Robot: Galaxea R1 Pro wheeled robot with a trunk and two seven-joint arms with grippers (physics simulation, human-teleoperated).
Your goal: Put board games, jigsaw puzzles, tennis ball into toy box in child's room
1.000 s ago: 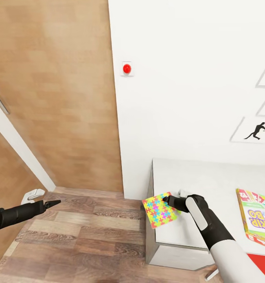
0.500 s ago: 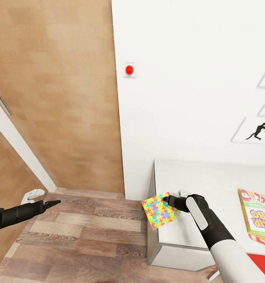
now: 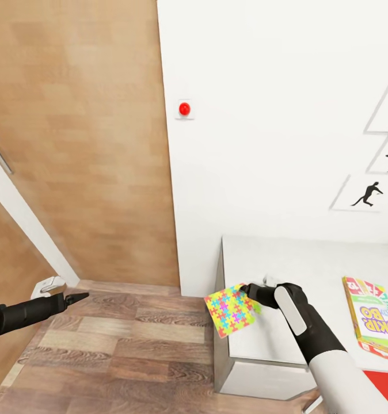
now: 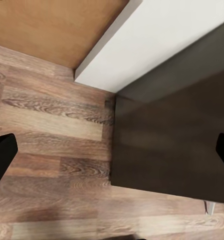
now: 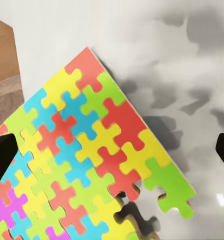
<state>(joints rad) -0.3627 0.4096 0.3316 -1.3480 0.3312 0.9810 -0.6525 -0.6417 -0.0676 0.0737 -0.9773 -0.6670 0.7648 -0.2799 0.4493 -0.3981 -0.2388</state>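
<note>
A jigsaw puzzle of yellow, pink, blue and green pieces lies tilted at the left corner of the pale table, partly overhanging the wood floor. My right gripper is at its far right corner. In the right wrist view the puzzle spreads between the two black fingertips, which stand wide apart, so the gripper is open. The SKIP BO board game lies flat on the table to the right. My left gripper hovers open over the floor, holding nothing.
A white wall with a red button and baseball silhouette art stands behind the table. A wooden door is at left. A red surface shows at the bottom right. The left wrist view shows a dark grey unit on the plank floor.
The whole head view has shifted a little, so the camera moved. The right gripper has moved slightly towards the puzzle's edge; the left arm has not moved.
</note>
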